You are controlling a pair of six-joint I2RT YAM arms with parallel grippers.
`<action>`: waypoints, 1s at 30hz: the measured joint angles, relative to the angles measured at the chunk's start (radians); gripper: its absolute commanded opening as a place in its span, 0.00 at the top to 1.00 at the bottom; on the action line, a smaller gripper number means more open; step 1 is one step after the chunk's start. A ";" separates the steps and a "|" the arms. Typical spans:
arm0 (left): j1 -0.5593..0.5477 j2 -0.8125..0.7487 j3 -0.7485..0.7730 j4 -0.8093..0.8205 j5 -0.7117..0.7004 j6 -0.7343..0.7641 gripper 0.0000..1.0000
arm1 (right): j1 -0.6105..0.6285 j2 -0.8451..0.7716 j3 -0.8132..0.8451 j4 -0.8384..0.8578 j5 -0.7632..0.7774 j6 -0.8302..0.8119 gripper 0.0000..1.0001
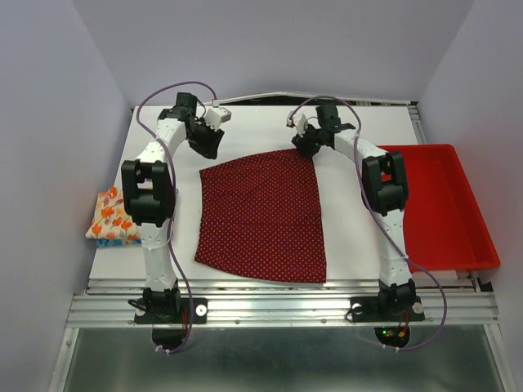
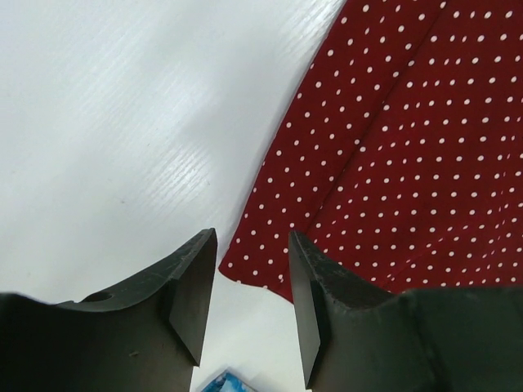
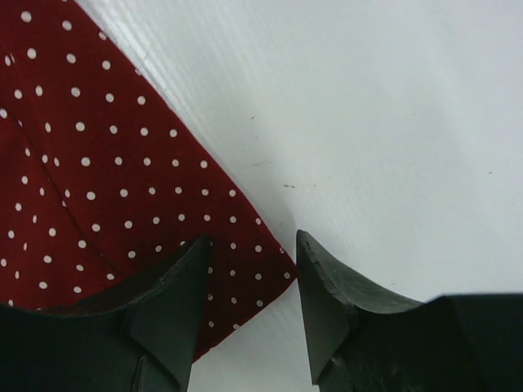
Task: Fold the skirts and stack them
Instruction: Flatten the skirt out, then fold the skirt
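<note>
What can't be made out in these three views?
- Top view: the left arm hides part of the cream floral skirt; the blue skirt beneath shows only an edge.
- Left wrist view: blue scrap cut off by the bottom edge.
- Right wrist view: a finger covers part of the dark red skirt corner; contact unclear.

A dark red cloth skirt with tiny white dots lies flat on the white surface. The left tool hangs over its far left corner, the right tool over its far right. A folded cream-white, orange-flowered skirt sits at the left edge.
</note>
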 measured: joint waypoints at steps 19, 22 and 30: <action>0.012 0.177 0.058 -0.082 -0.118 0.109 0.83 | 0.000 0.021 0.018 -0.060 -0.042 -0.164 0.99; 0.008 0.181 0.069 -0.086 -0.122 0.106 0.99 | 0.000 0.043 0.057 -0.066 -0.023 -0.164 0.99; 0.004 0.196 0.127 -0.066 -0.130 0.095 1.00 | -0.009 0.100 0.175 -0.029 0.061 -0.053 0.99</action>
